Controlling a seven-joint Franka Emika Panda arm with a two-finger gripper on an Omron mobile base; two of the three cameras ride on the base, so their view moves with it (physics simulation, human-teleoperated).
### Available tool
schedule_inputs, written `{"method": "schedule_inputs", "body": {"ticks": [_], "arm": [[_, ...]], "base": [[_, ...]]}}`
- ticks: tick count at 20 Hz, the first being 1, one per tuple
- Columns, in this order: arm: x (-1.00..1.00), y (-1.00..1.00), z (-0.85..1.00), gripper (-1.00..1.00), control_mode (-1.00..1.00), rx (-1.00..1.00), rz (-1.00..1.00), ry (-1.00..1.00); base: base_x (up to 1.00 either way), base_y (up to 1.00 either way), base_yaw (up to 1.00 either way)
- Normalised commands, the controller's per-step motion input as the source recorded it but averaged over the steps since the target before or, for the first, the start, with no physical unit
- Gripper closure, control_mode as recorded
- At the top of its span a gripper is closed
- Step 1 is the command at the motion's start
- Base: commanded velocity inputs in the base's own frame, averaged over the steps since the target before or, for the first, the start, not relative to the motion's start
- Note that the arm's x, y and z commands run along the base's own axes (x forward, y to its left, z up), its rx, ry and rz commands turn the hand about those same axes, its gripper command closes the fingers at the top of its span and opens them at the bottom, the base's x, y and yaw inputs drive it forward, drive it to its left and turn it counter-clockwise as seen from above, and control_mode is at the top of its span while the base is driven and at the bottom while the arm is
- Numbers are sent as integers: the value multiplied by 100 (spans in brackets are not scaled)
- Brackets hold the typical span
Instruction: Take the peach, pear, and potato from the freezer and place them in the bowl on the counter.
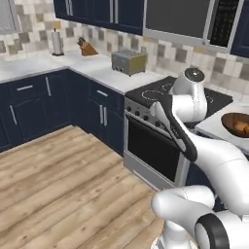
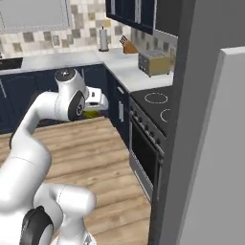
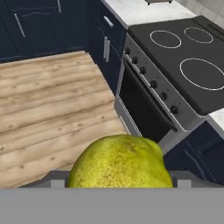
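Here, the gripper (image 2: 94,111) is clamped on the yellow-green pear (image 3: 120,162), held above the wood floor (image 3: 48,109) beside the stove (image 3: 183,65).

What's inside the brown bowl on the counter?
The bowl sits on the counter; its brown inside looks bare, but the picture's edge cuts off part. The pear is in the claw.

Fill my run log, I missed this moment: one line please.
stage: carrying | held: pear in gripper | bowl: on counter | arm: in front of stove
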Motion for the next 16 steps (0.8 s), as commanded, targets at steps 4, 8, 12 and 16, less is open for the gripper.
{"method": "schedule_inputs", "body": {"ticks": [4, 8, 12, 16], "arm": [[0, 0, 0, 100, 100, 0, 0, 0], [0, 0, 0, 100, 100, 0, 0, 0], [0, 0, 0, 100, 100, 0, 0, 0], [0, 0, 0, 100, 100, 0, 0, 0]], "base": [[100, -1, -60], [86, 0, -69], [28, 0, -88], [1, 0, -98]]}}
